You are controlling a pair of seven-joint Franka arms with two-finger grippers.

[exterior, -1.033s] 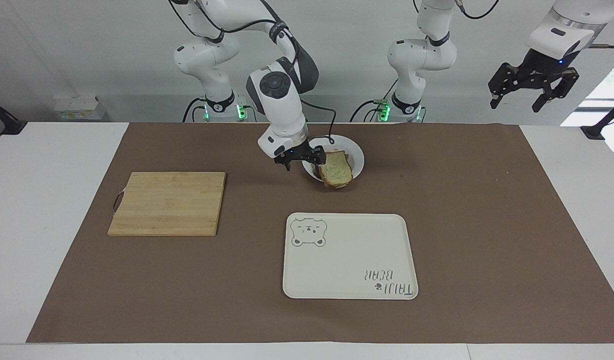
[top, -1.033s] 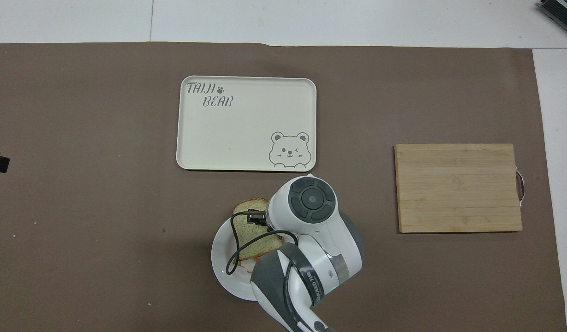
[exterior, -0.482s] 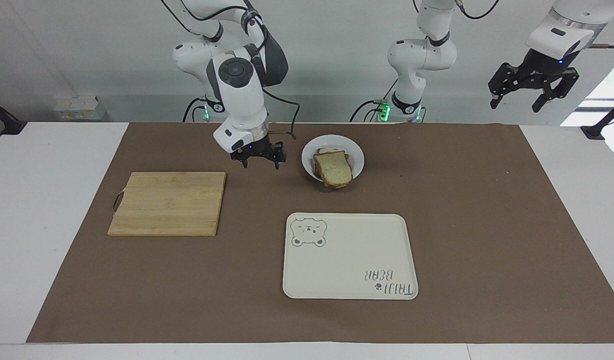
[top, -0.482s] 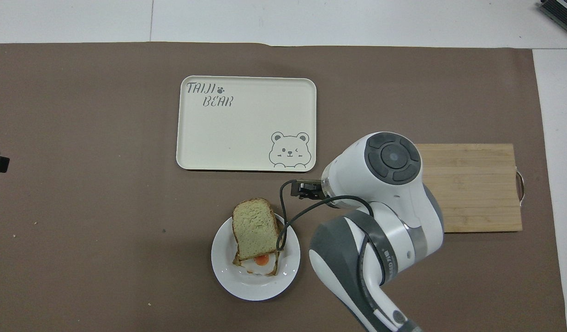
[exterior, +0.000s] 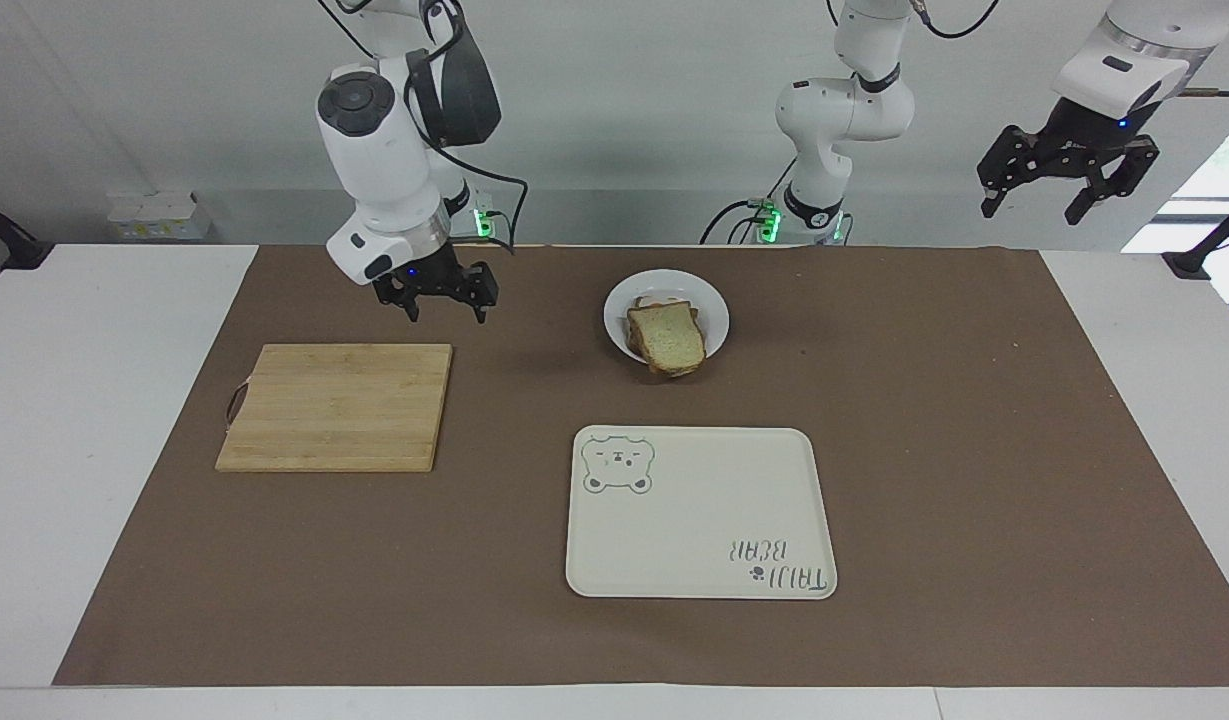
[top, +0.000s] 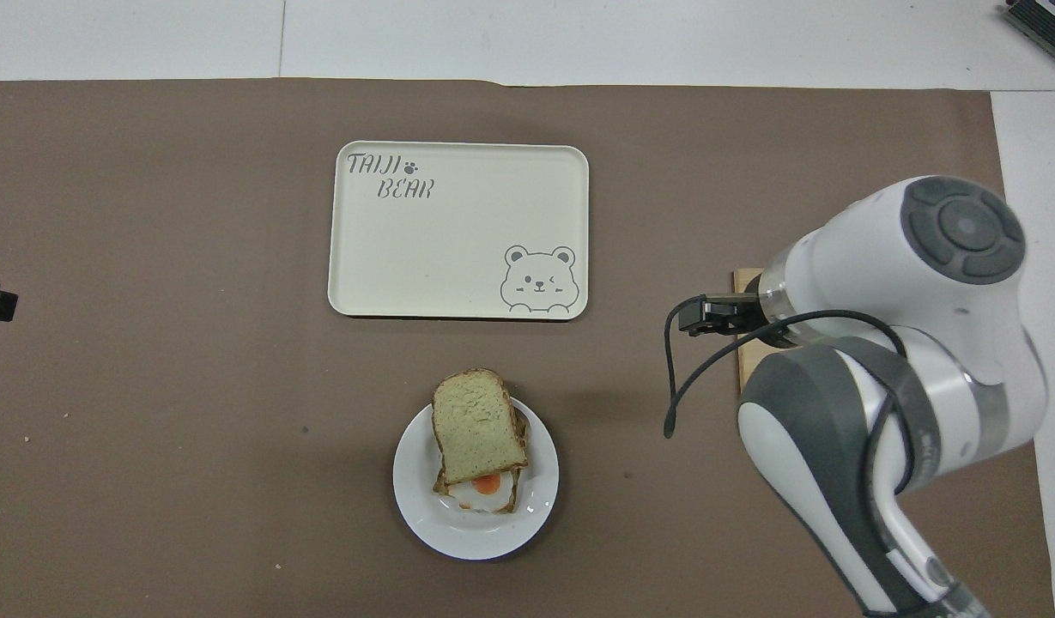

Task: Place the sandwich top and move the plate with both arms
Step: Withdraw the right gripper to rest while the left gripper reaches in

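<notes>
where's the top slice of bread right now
The top slice lies on the egg sandwich on the plate, nearer the robots than the tray.

Two bread slices (top: pixel 478 429), one plate (top: pixel 424 506) — one tray (top: pixel 458 240), one cutting board (exterior: pixel 334 407).

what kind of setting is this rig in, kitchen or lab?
Likely a lab bench staged as a kitchen: two arms bolted at a table under brown paper, with only a plate, tray and cutting board as props.

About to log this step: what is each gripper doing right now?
Right gripper: open, empty, over the mat by the cutting board.
Left gripper: open, empty, raised off the table's end, waiting.
</notes>
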